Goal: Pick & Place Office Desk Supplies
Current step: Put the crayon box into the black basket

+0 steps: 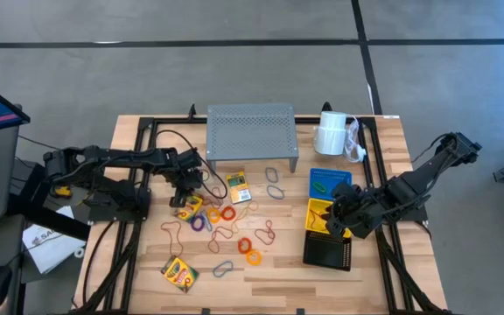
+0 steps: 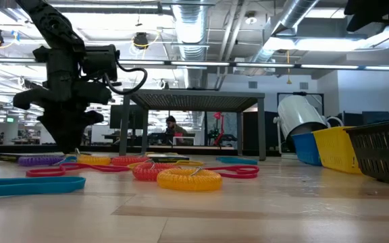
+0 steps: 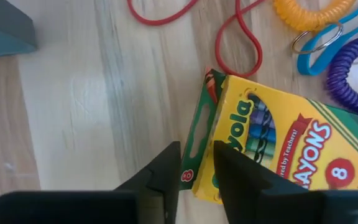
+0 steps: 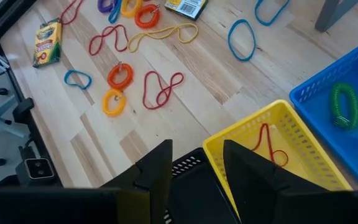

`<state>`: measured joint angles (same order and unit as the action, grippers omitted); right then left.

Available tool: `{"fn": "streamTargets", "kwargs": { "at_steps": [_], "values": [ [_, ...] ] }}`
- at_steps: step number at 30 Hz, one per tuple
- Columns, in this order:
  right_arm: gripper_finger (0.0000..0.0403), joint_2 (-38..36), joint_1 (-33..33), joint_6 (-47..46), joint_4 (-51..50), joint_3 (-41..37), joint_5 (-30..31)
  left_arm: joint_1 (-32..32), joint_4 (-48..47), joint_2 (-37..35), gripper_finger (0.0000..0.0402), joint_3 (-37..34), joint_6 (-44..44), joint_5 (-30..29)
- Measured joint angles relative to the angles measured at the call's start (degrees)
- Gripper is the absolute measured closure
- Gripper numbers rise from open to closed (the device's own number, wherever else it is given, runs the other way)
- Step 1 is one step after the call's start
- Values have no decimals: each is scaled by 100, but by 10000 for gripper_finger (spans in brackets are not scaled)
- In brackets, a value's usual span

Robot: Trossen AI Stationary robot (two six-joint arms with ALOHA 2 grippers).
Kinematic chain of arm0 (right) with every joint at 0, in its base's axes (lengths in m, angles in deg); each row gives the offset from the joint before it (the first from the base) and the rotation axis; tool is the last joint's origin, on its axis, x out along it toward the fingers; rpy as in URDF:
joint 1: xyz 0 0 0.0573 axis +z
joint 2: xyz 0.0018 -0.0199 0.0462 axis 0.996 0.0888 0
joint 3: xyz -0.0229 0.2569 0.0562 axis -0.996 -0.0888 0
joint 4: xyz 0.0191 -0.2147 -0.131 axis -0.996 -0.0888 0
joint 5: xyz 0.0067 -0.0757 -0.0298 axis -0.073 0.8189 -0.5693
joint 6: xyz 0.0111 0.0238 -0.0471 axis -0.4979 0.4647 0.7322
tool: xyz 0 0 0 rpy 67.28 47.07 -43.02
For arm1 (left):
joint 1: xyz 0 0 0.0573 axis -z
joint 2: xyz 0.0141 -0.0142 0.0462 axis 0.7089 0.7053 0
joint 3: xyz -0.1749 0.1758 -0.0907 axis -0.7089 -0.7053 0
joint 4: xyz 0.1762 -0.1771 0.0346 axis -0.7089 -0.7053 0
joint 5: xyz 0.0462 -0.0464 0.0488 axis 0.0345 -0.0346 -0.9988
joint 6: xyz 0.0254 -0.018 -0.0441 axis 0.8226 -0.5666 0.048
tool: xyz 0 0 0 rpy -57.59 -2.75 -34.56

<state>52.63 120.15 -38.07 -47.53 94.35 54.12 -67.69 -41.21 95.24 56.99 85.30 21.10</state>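
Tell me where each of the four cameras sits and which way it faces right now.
High view: overhead, looking straight down on the table; both arms show.
Low view: at tabletop height, looking level across; the left arm comes down from above.
Left wrist view: past the left gripper, closing on a crayon box.
Right wrist view: past the right gripper, over the yellow basket.
Shared: high and right wrist views both show the blue basket.

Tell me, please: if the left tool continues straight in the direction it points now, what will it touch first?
Most likely the crayon box. The left tool points down at the box's near edge, its fingers either side of that edge. Depth is unclear, so it may already touch. The table lies directly beneath.
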Motion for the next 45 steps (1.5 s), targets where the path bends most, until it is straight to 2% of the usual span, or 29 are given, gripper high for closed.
{"fn": "streamTargets", "kwargs": {
  "at_steps": [13, 24, 29, 34, 45],
  "values": [
    [262, 0, 0, 0, 132, 0, 0, 0, -21, 7, 397, 2, 27, -259],
    [262, 0, -2, 109, 145, 100, 28, 0, -219, 4, 401, 2, -4, -245],
    [262, 0, -24, 182, 334, 122, 524, 0, -669, -14, 401, 2, -160, -223],
    [262, 0, -141, 423, 687, 122, 878, 17, -860, -403, 401, 201, -275, -236],
    [262, 2, -439, 608, 1007, 9, 1100, 19, -1706, -1417, 401, 852, -495, -227]
  ]
}}
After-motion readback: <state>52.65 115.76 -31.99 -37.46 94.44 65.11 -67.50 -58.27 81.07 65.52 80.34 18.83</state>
